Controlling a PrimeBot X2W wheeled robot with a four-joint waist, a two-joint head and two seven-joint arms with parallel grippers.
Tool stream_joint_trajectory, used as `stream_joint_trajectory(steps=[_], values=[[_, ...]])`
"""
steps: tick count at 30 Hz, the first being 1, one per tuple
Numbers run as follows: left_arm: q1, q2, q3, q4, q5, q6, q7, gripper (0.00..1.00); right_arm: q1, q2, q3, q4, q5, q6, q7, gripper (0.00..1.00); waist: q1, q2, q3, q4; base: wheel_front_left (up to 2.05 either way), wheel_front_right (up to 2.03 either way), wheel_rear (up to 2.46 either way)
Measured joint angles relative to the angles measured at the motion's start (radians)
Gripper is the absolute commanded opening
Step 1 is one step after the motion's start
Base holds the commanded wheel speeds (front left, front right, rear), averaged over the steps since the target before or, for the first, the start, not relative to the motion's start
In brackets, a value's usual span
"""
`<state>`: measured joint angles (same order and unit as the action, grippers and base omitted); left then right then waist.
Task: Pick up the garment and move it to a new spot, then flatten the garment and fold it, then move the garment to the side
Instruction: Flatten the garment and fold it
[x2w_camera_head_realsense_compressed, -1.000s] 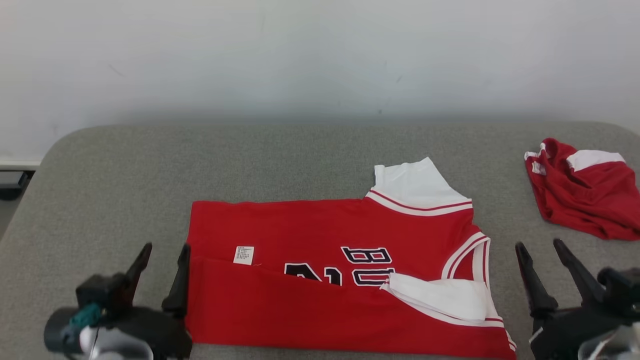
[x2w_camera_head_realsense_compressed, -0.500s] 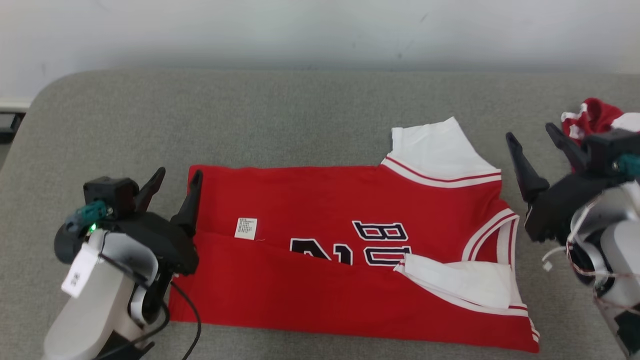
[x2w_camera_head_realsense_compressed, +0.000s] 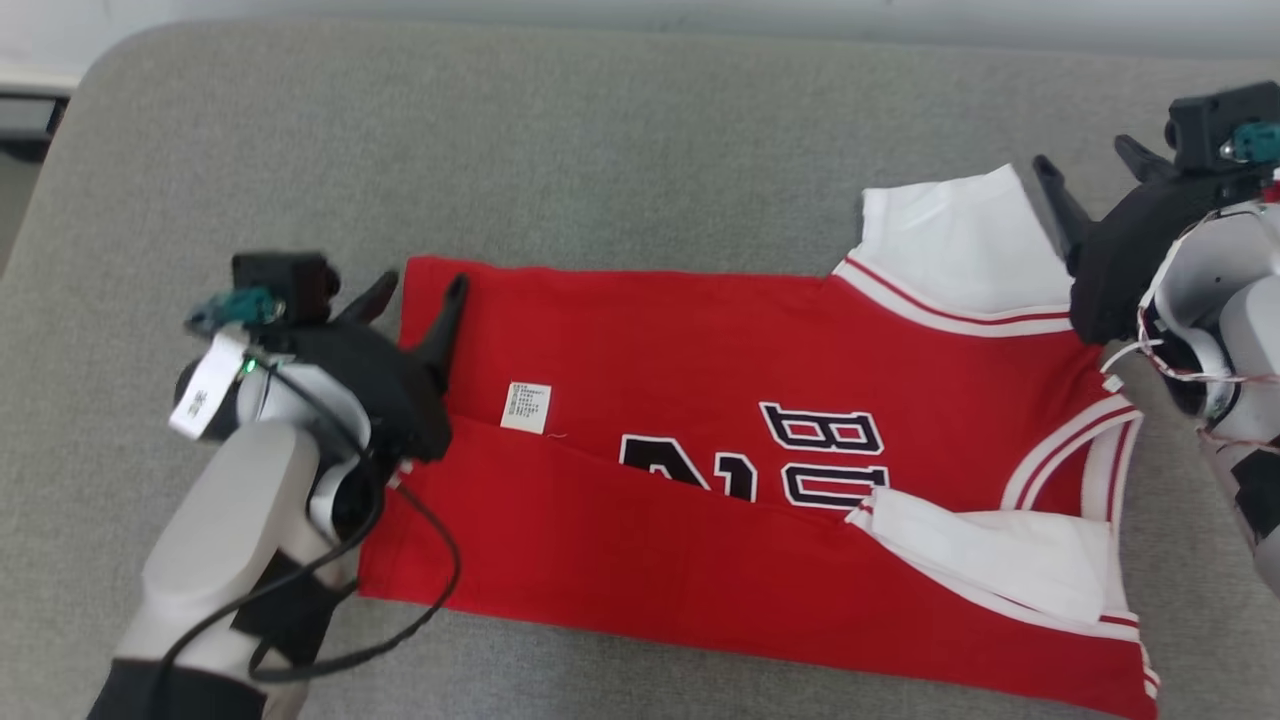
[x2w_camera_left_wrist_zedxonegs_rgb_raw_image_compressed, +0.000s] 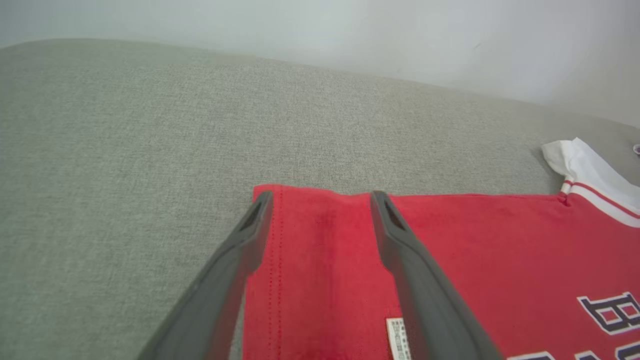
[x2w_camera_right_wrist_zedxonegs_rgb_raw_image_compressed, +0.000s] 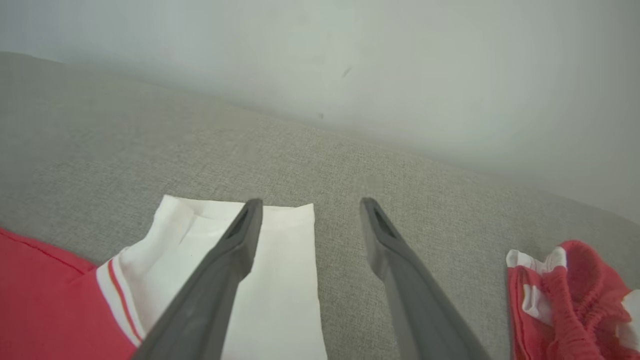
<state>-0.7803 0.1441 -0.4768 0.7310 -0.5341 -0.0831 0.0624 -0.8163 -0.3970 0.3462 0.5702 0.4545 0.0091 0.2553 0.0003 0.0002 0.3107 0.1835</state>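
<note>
With the left claw (x2w_camera_head_realsense_compressed: 422, 287) and right claw (x2w_camera_head_realsense_compressed: 1085, 160) both spread empty above the far corners of the half-folded red jersey (x2w_camera_head_realsense_compressed: 700, 360), lying toward the near edge of the tabletop (x2w_camera_head_realsense_compressed: 600, 150), an uneven pinch might have caught one layer and skewed the fold.

Grey fabric-topped table (x2w_camera_head_realsense_compressed: 620, 130), rounded corner at far left. Plain white wall (x2w_camera_left_wrist_zedxonegs_rgb_raw_image_compressed: 320, 35) right behind it, few small scuffs (x2w_camera_right_wrist_zedxonegs_rgb_raw_image_compressed: 346, 73). Light soft and even, faint shadow along the wall's base.
</note>
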Motion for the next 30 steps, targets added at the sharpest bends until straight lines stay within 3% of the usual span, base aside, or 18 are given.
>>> stream_joint_trajectory(steps=[12, 21, 22, 23, 24, 25, 30], values=[[-0.127, -0.043, -0.022, 0.092, 0.005, -0.02, 0.008, 1.0, -0.135, 0.003, 0.009, 0.171, -0.026, 0.012, 0.017, 1.0, -0.0001, 0.0, 0.098, 0.051, 0.0, 0.0, 0.0], [-0.196, -0.052, -0.018, 0.183, 0.004, -0.024, 0.002, 1.0, -0.214, 0.055, 0.043, 0.272, -0.052, 0.019, 0.005, 1.0, -0.0002, 0.0, 0.17, 0.07, 0.0, 0.0, 0.0], [-0.2, -0.059, -0.011, 0.197, -0.008, -0.024, 0.003, 0.97, -0.223, 0.056, 0.042, 0.282, -0.052, 0.019, -0.001, 0.96, -0.0002, 0.0, 0.175, 0.07, 0.0, 0.0, 0.0], [-0.202, -0.068, -0.008, 0.211, -0.018, -0.024, 0.008, 0.33, -0.232, 0.057, 0.043, 0.297, -0.052, 0.019, -0.001, 0.19, -0.0003, -0.0001, 0.179, 0.07, 0.0, 0.0, 0.0], [-0.205, -0.073, -0.009, 0.222, -0.024, -0.024, 0.008, 0.05, -0.239, 0.058, 0.044, 0.308, -0.052, 0.022, -0.001, 0.0, -0.0003, -0.0001, 0.182, 0.07, 0.0, 0.0, 0.0], [-0.209, -0.075, -0.006, 0.228, -0.028, -0.024, 0.008, 0.0, -0.24, 0.058, 0.044, 0.317, -0.052, 0.026, -0.001, 0.0, -0.0003, -0.0001, 0.183, 0.07, 0.0, 0.0, 0.0], [-0.214, -0.083, -0.007, 0.263, -0.045, -0.033, 0.007, 0.0, -0.255, 0.067, 0.048, 0.37, -0.052, 0.035, -0.02, 0.0, -0.0004, -0.0002, 0.176, 0.068, 0.0, 0.0, 0.0]])
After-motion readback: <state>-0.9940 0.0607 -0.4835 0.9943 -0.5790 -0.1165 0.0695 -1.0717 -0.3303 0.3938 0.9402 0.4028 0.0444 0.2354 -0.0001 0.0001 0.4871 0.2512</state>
